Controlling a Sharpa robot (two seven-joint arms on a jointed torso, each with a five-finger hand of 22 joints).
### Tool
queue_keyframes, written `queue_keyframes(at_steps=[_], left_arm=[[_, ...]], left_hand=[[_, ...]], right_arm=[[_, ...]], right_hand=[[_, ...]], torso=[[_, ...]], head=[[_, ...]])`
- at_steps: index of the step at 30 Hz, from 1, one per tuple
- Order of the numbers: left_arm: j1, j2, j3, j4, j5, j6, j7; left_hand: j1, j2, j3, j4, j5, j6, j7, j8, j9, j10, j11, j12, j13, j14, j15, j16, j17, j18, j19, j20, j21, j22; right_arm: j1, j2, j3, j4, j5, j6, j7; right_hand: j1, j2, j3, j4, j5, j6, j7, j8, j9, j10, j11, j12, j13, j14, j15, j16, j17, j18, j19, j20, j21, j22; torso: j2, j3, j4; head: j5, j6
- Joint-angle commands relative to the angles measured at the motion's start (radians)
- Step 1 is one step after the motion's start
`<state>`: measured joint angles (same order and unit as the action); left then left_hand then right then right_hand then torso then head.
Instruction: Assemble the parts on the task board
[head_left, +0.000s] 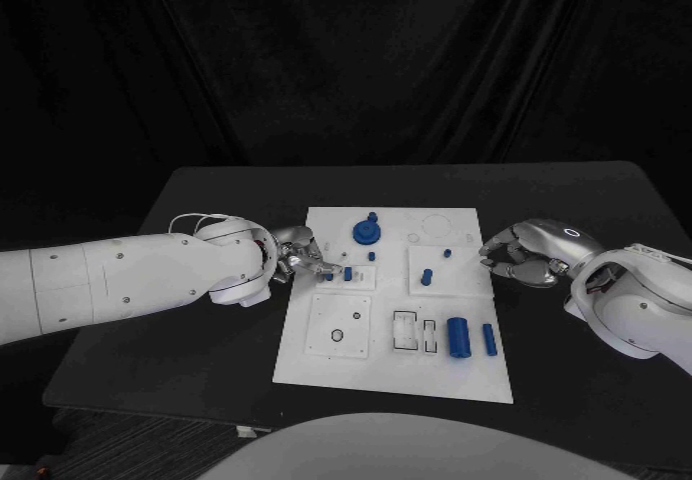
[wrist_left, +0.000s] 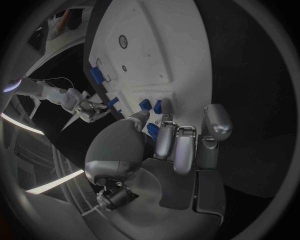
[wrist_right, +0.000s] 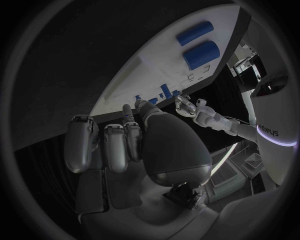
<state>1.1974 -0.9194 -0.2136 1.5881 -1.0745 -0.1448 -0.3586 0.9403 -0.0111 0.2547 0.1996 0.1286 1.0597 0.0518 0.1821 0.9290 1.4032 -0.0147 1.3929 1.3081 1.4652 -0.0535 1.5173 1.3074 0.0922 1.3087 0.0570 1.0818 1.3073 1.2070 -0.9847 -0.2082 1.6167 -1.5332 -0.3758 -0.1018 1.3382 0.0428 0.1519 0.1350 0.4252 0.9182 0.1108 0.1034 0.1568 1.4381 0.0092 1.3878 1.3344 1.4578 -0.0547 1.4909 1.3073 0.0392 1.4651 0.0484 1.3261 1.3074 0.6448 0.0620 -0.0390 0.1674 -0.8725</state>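
On the white board (head_left: 325, 365), some blue pieces (head_left: 368, 232) stand seated; two cylinders (head_left: 459, 337) lie loose. My left hand (head_left: 299, 252) works at small pieces, grip unclear; my right hand (head_left: 522, 255) curls, holding nothing.

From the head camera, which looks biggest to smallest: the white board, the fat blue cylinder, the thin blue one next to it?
1. White board, by far.
2. Fat blue cylinder.
3. Thin blue cylinder, clearly slimmer, slightly shorter.
All lie on the same board, so nearness hardly affects it.
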Motion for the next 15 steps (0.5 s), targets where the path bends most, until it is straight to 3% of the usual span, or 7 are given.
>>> queue_keyframes(at_steps=[1,11,15], left_arm=[[-0.001,0.002,0.0,-0.002,0.005,0.006,0.021],[-0.001,0.006,0.0,-0.009,0.013,0.008,0.018],[-0.001,0.006,0.0,-0.011,0.014,0.01,0.015]], left_hand=[[-0.022,0.009,-0.031,0.044,-0.004,0.012,0.001,0.019,0.011,-0.002,0.006,0.002,0.067,0.012,0.002,-0.006,0.129,0.015,-0.001,0.004,-0.005,0.121],[-0.004,0.026,-0.063,0.075,0.009,-0.001,-0.001,0.05,0.04,-0.003,0.004,0.003,0.068,0.011,0.0,-0.005,0.13,0.016,-0.003,0.003,-0.007,0.12],[0.012,0.035,-0.075,0.083,0.033,-0.009,-0.002,0.065,0.055,-0.003,0.003,0.004,0.068,0.011,0.0,-0.005,0.13,0.016,-0.003,0.002,-0.006,0.121]], right_arm=[[-0.003,0.0,0.001,0.0,0.001,-0.011,-0.014],[-0.003,0.002,0.001,-0.002,0.001,-0.01,-0.013],[-0.004,0.002,0.001,-0.002,0.001,-0.009,-0.013]], right_hand=[[0.0,-0.012,0.006,0.001,0.005,-0.002,0.0,-0.004,-0.001,-0.007,0.002,-0.005,-0.02,0.073,-0.001,-0.007,0.067,0.019,0.0,0.005,-0.005,0.186],[0.0,-0.012,0.008,0.0,0.006,-0.003,0.0,-0.005,-0.002,-0.007,0.002,-0.006,-0.022,0.072,-0.001,-0.009,0.063,0.02,-0.001,0.005,-0.009,0.185],[0.0,-0.012,0.008,0.0,0.006,-0.003,0.0,-0.005,-0.002,-0.007,0.002,-0.006,-0.022,0.072,-0.001,-0.009,0.063,0.02,-0.001,0.005,-0.009,0.185]], torso=[[0.001,0.0005,-0.0011],[0.002,0.0003,-0.0003],[0.002,0.0002,0.0008]], head=[[0.001,0.0],[0.001,0.0],[-0.001,0.0]])
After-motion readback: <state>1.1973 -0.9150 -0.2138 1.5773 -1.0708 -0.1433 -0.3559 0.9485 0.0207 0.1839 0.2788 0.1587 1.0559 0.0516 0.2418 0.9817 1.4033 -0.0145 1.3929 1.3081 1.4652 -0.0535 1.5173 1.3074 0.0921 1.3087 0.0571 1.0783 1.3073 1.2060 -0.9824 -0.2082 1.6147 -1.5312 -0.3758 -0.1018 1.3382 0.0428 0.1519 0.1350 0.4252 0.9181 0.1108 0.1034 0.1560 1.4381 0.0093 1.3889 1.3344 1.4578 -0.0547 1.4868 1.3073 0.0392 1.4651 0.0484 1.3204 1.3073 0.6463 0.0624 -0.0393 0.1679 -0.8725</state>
